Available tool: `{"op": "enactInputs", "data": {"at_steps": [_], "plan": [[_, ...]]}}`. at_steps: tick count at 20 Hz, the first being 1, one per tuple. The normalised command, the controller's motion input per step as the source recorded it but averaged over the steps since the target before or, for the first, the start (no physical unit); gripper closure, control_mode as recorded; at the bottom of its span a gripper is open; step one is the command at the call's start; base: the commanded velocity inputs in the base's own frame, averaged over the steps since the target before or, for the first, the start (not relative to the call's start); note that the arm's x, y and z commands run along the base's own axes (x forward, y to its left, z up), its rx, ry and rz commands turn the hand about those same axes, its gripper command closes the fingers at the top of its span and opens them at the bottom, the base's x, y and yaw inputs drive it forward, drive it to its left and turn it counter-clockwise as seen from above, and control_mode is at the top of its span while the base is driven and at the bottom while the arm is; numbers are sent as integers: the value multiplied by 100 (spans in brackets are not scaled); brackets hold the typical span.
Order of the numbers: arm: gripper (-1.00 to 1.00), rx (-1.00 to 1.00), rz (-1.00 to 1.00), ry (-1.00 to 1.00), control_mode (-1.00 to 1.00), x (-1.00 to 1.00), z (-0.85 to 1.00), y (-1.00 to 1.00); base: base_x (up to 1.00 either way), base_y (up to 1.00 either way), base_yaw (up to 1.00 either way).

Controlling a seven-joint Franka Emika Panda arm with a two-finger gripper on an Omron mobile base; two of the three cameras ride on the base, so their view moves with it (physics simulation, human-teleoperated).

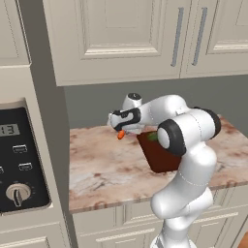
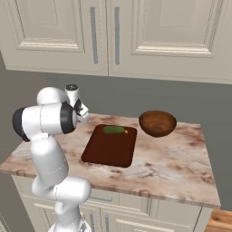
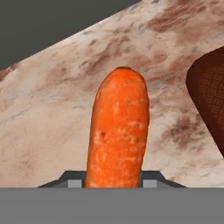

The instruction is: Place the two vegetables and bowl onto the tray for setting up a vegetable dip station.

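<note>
The hand [image 1: 122, 131] is clamped on the carrot [image 3: 117, 131] above the worktop [image 1: 106, 160] just left of the tray [image 2: 111, 147], where the cucumber [image 2: 114, 130] lies, and the thin hold could let it slip short.

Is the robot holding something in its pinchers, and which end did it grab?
Yes. The gripper holds the carrot by one end, and the rest sticks out past the fingertips, above the counter beside the tray. Which end cannot be told.
</note>
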Motion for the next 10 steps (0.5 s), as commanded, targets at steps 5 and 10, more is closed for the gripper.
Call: {"op": "enactInputs", "data": {"at_steps": [5, 10], "plan": [[100, 0, -12, 0, -100, -19, 6, -51, 0, 0, 0], [100, 1, -17, 0, -100, -19, 13, -45, 0, 0, 0]]}}
